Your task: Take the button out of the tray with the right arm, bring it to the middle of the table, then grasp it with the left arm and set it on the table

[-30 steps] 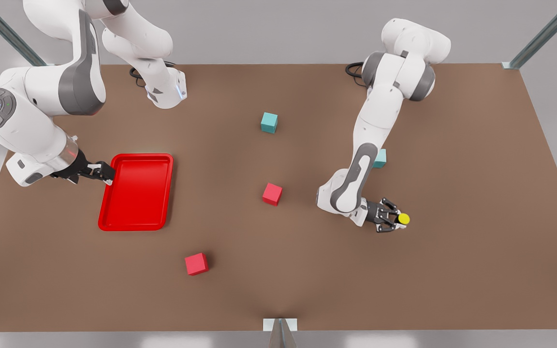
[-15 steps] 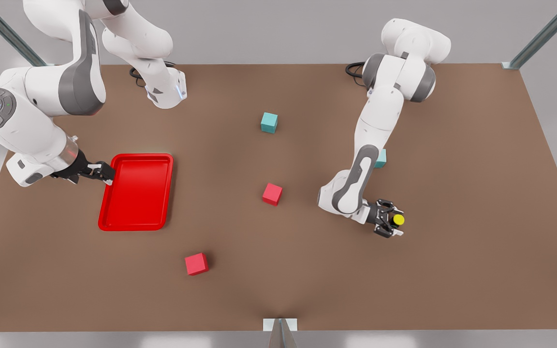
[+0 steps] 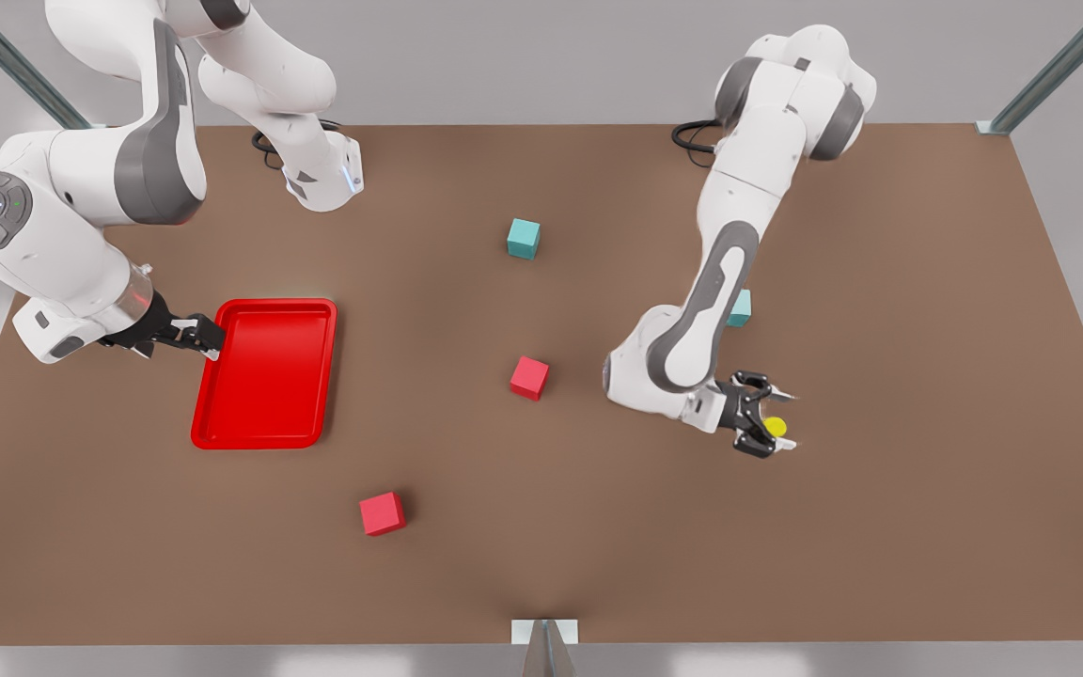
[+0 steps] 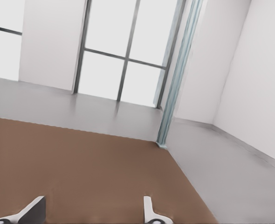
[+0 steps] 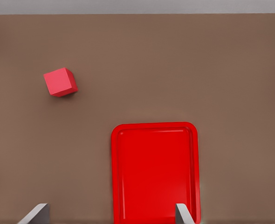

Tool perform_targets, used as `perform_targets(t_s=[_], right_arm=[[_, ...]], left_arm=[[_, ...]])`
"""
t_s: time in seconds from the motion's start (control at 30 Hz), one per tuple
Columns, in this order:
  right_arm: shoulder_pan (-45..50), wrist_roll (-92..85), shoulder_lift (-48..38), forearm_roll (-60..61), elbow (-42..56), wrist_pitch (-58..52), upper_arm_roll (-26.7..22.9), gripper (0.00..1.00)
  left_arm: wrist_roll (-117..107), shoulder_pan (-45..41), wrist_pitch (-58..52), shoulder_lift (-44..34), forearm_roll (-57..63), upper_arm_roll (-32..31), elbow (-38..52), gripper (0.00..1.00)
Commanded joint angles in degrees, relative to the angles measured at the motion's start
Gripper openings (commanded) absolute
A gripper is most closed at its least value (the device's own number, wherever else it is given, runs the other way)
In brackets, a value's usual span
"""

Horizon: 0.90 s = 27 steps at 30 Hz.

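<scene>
Glossy plastic-looking tray (image 3: pixel 264 376) (bright sheen) on matt table (image 3: pixel 880 527).

The front view looks steeply down on the whole counter (image 3: pixel 880 527) from high above its near edge. The right wrist view faces down over the tray (image 5: pixel 154 172) (shared with front); the left wrist view looks low past the counter's corner toward windows.

Simulated robot-lab cell: large flat matte brown counter (image 3: pixel 880 527), plain grey floor (image 4: pixel 230 172), bare white walls (image 4: pixel 249 70), tall metal-framed windows (image 4: pixel 128 51), metal corner posts (image 3: pixel 1059 66)
</scene>
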Motion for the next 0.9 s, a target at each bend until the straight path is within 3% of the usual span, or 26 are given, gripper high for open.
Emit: perform_targets(t_s=[0.0,0.1,0.2,0.33,0.87], right_arm=[[0.01,-0.04,-0.07,0.04,0.00,-0.02,0.03,1.00],[0.01,-0.04,-0.07,-0.05,0.00,-0.02,0.03,1.00],[0.09,0.04,0.02,-0.05,0.09,0.07,0.03,1.00],[0.27,0.22,0.20,-0.05,0.09,0.07,0.03,1.00],[0.45,0.31,0.20,0.04,0.09,0.07,0.03,1.00]], left_arm=[[109.24,1.51,0.75,-0.46,-36.20,1.01,10.87,1.00],[134.21,5.37,-12.52,-9.14,-49.30,2.43,19.84,1.00],[141.96,12.76,-13.94,-28.32,-54.15,0.93,12.11,1.00],[142.14,13.64,-9.81,-40.72,-54.50,-0.48,-0.98,1.00],[147.41,13.91,-10.16,-40.72,-56.35,-0.74,-1.08,1.00]])
